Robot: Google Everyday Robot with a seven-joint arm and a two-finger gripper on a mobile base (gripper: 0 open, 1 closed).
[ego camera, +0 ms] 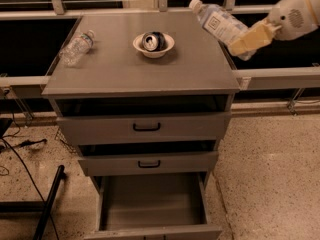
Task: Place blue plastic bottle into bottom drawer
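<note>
The blue plastic bottle [218, 24], stout and clear with a white cap and pale label, is held tilted in the air over the cabinet top's right back corner, cap pointing up-left. My gripper [246, 40] is shut on the bottle's lower end, with its yellowish fingers [251, 37] around it; the white arm comes in from the upper right. The bottom drawer [152, 204] stands pulled out at the foot of the grey cabinet, its flat grey floor bare.
On the cabinet top [115, 66] a white bowl [154, 45] holds a crushed can [152, 40]. A thinner clear bottle [76, 47] lies at the left edge. Two upper drawers [145, 127] with black handles stand slightly open. Cables and a black bar lie on the floor at the left.
</note>
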